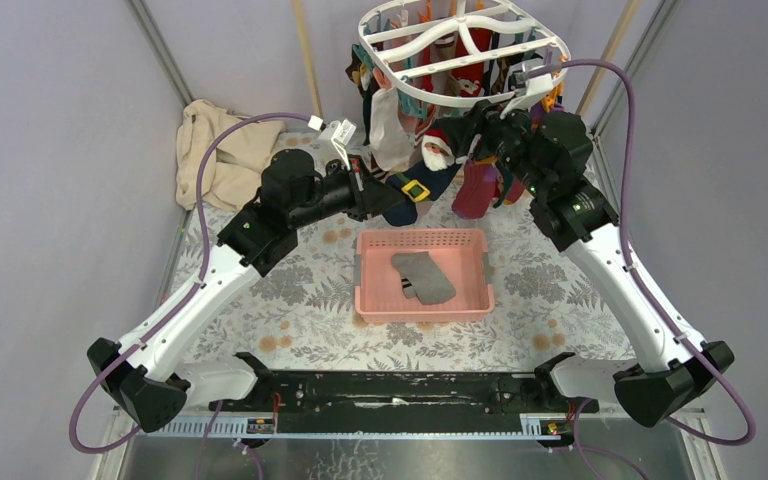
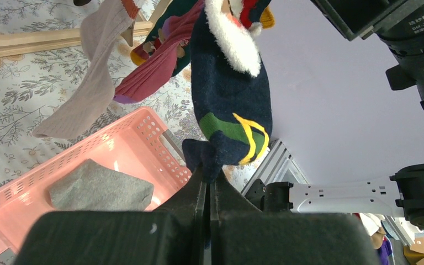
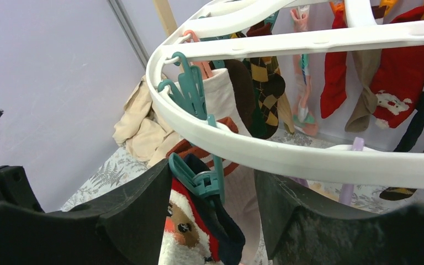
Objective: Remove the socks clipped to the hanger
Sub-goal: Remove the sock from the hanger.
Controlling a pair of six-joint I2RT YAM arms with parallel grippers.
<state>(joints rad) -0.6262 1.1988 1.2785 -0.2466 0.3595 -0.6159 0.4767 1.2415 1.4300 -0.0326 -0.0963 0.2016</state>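
— At which step was I at this moment?

— You were in the middle of taking off one sock. Your left gripper (image 2: 208, 170) was clenched on the toe of the navy Santa sock (image 2: 226, 105), which hung below the near rim of the hanger (image 3: 265, 157). Your right gripper (image 3: 215, 201) was up at that rim with its jaws released, one finger on each side of the teal clip (image 3: 196, 175) that held the cuff of this sock. As far as I could see, the fingers were not touching the clip.

— So the sock was not free?

— No, it was clipped. The other socks (image 3: 268, 83) were also hanging under the hanger, red ones and an argyle one among them. Only one grey sock (image 1: 423, 277) lay in the pink basket (image 1: 422, 238), which stood below the hanger, a little toward you. So I judged that the task was in an early part.

— What did the next move ask from me?

— I think you had to close the right jaws on the handles of the clip, so that its mouth opened, and only then pull down with the left. If you pulled first, the whole hanger could tilt and swing, because it seemed to hang loosely. I could not tell whether the right fingers were at the handle end of the clip or at its mouth, so you had to check this before squeezing.
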